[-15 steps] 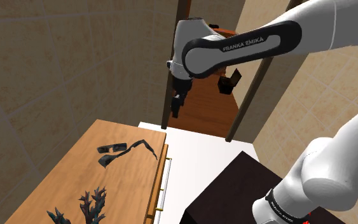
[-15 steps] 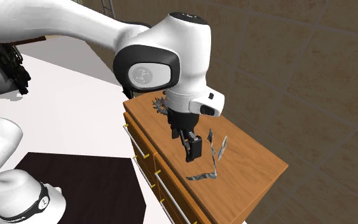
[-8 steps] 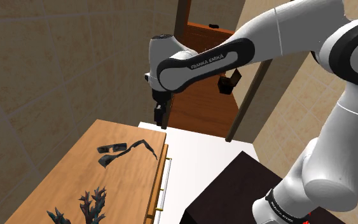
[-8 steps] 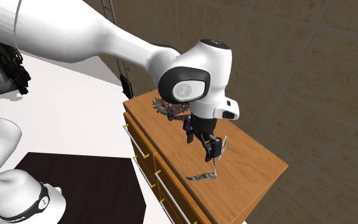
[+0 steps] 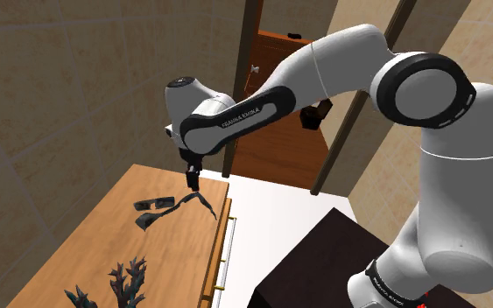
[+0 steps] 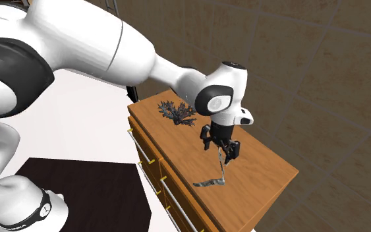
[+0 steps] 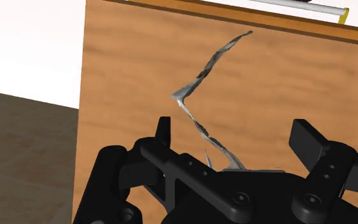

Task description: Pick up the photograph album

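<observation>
The photograph album [image 5: 170, 206] [image 6: 220, 173] [image 7: 203, 70] lies on the dresser top [image 5: 95, 236] [image 6: 263, 171], near the drawer-side edge. The gripper [image 5: 191, 182] [image 6: 225, 153] [image 7: 234, 130] hangs over the album. A branched ornament [image 5: 126, 280] [image 6: 177, 112] stands on the same top — well apart from the album. The stand [image 5: 323, 262] sits to the shoulder view's right of the dresser.

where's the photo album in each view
Shoulder view: the photograph album, a dark crumpled strip, lies on the wooden dresser top near its drawer edge, just past the gripper.
Second exterior view: the album runs from beneath the gripper toward the drawer edge.
Wrist view: the album zigzags away from between the open fingers.
Shared landmark: the wooden dresser top.
</observation>
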You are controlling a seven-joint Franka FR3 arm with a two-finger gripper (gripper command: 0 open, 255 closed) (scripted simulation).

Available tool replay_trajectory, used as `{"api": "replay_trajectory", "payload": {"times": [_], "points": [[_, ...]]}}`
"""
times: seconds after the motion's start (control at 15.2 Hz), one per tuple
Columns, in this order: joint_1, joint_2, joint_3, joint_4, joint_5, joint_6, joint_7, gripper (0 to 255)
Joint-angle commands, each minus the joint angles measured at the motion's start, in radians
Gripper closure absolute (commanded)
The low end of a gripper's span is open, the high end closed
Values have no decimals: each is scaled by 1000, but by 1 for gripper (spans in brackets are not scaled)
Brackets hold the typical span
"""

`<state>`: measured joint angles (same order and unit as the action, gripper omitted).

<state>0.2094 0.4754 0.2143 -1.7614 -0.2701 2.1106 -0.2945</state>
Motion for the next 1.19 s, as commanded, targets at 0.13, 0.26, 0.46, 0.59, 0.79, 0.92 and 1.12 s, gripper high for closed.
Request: {"api": "replay_trajectory", "payload": {"times": [0.13,0.26,0.46,0.59,0.79,0.92,1.12], "points": [[47,158,-3,154,-56,-22,-33,0],[74,237,-5,235,-81,-35,-51,0],[102,321,-10,317,-103,-43,-69,0],[103,339,-13,319,-107,-28,-65,0],[106,365,-18,323,-113,-6,-59,0],[108,380,-20,326,-116,5,-56,0],[108,379,-20,326,-116,5,-55,255]]}}
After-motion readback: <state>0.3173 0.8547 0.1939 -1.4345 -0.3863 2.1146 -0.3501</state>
